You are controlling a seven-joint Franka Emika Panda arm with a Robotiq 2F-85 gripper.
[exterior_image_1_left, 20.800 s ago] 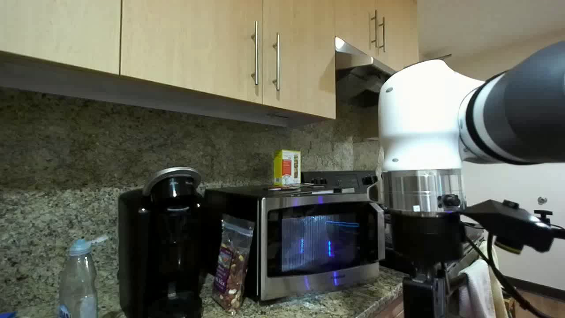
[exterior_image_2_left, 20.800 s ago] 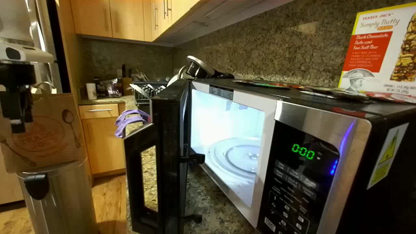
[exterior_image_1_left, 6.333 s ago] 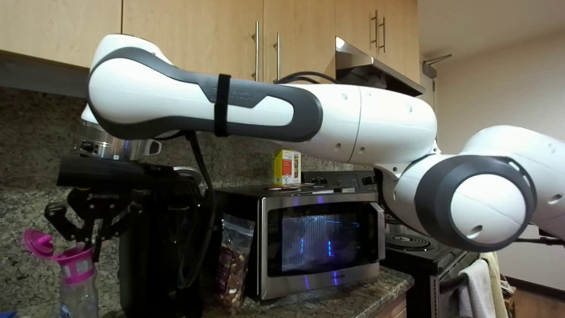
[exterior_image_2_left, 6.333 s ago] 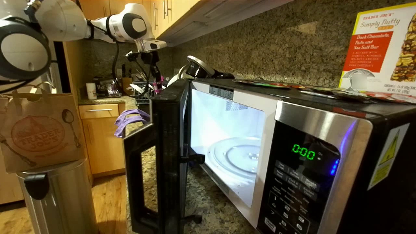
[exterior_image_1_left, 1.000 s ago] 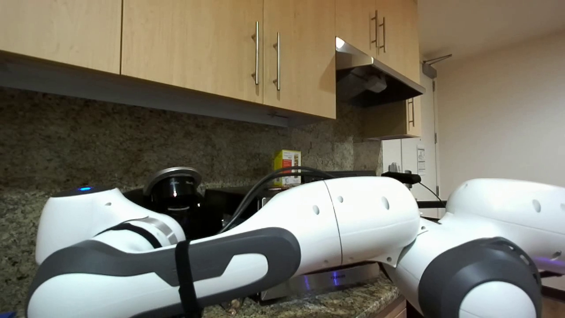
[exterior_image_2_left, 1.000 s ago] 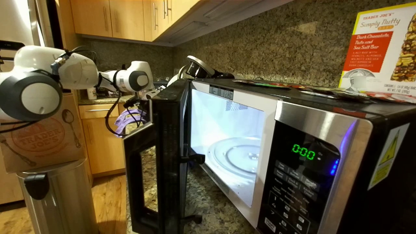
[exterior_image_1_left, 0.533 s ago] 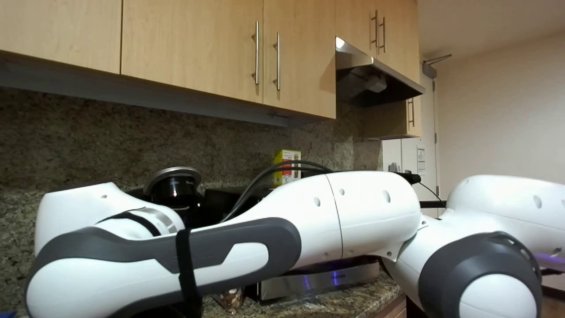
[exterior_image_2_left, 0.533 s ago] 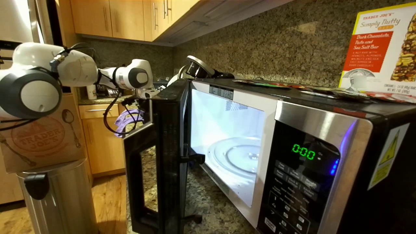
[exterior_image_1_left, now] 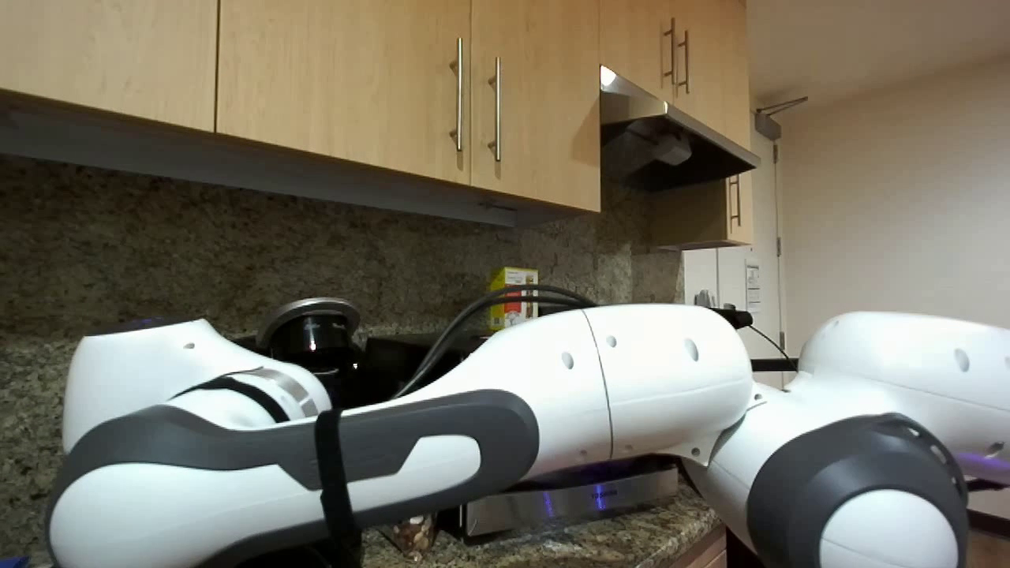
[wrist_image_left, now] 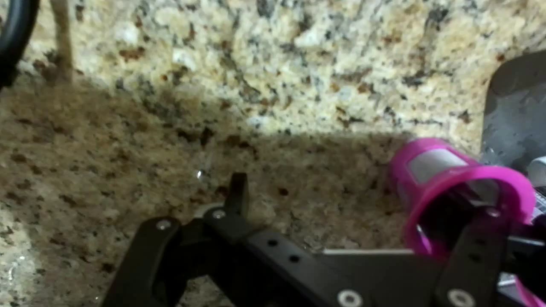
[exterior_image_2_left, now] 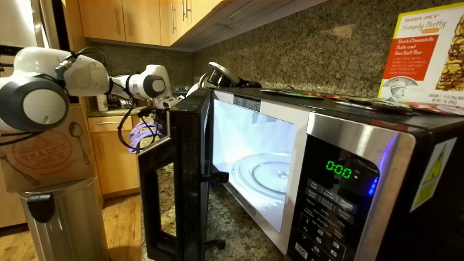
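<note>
In the wrist view my gripper [wrist_image_left: 366,198] is open, its two fingers wide apart low over the granite counter. A pink cup with pale mesh windows [wrist_image_left: 431,164] is at the right finger, which overlaps its mouth and seems to reach inside. The left finger stands apart over the granite. I cannot tell whether the cup rests on the counter or hangs on the finger. A bit of pink, perhaps its lid, shows at the bottom right corner. In both exterior views the gripper and cup are hidden, behind the arm [exterior_image_1_left: 418,450] and the microwave door [exterior_image_2_left: 188,163].
The black coffee maker [exterior_image_1_left: 312,339] is behind the arm. The microwave [exterior_image_2_left: 362,127] stands open and lit, with a bar box [exterior_image_2_left: 413,58] on top. A grey round-cornered object [wrist_image_left: 516,106] lies beside the cup. A black cable [wrist_image_left: 17,34] shows in the wrist view. Upper cabinets [exterior_image_1_left: 339,87] hang overhead.
The arm has swung from the microwave to beyond the coffee maker. Six seconds ago the pink cup was high at the fingertips; the arm has lowered since. Over the last second it rises slightly.
</note>
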